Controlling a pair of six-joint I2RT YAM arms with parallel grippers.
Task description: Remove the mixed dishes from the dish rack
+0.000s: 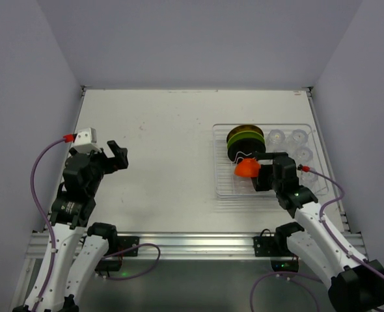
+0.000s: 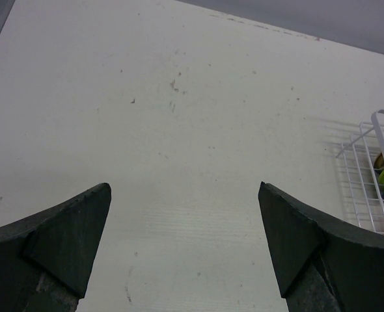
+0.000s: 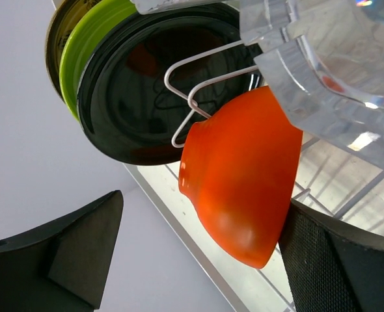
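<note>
The dish rack (image 1: pixel 217 177) lies on the right side of the table. Black (image 3: pixel 137 104), lime green (image 3: pixel 88 49) and yellow-brown (image 3: pixel 56 32) plates stand on edge in it, behind white wire dividers (image 3: pixel 191 97). The orange-red bowl (image 3: pixel 241 188) leans on its side against the wire in front of them. My right gripper (image 3: pixel 205 199) is open around the bowl: one finger (image 3: pixel 335 260) sits by its rim, the other (image 3: pixel 75 253) is well apart from its base. Several clear cups (image 1: pixel 289 138) fill the rack's right half. My left gripper (image 2: pixel 185 185) hangs open over bare table, holding nothing.
A clear cup (image 3: pixel 329 71) looms just above the bowl in the right wrist view. The rack's white wire corner (image 2: pixel 368 175) shows at the right edge of the left wrist view. Grey walls close in the table on three sides.
</note>
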